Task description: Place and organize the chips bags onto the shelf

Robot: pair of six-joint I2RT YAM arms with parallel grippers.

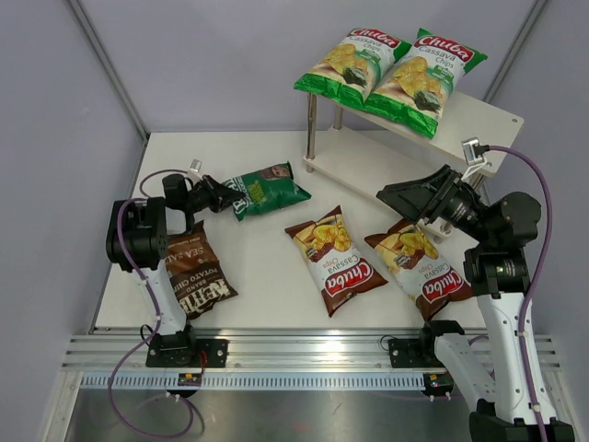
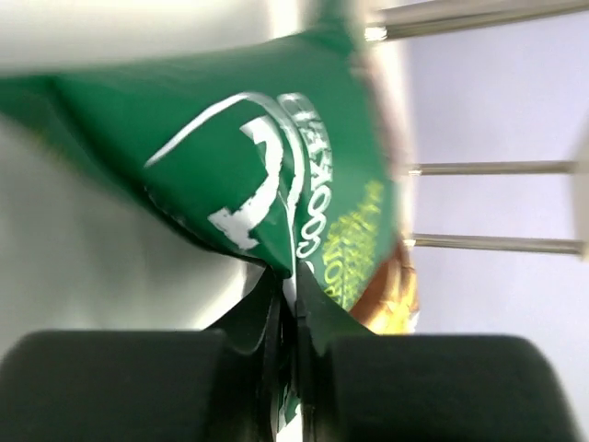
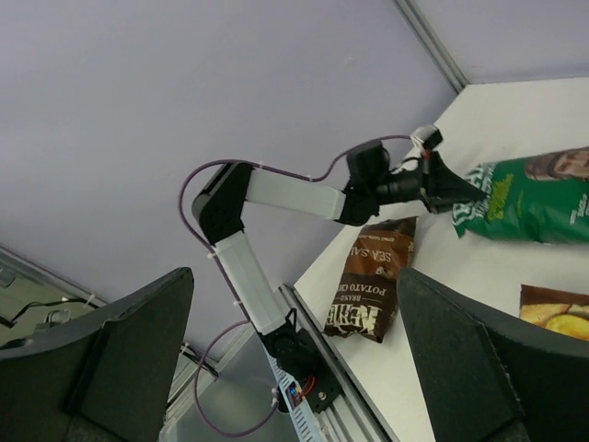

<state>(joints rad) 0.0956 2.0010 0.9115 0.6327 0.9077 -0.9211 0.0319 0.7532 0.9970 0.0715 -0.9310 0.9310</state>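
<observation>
Left gripper [image 1: 226, 196] pinches the dark green bag [image 1: 269, 189] by its edge, bag extending ahead of the fingers. Right gripper [image 1: 394, 197] spread wide; shelf [image 1: 502, 124] just behind it.

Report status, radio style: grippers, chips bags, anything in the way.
Left gripper shut on glossy dark-green portrait chips bag. Right gripper open, before lower board of cream-white two-tier shelf. Two green Chuba bags on top board; three bags on table.
</observation>
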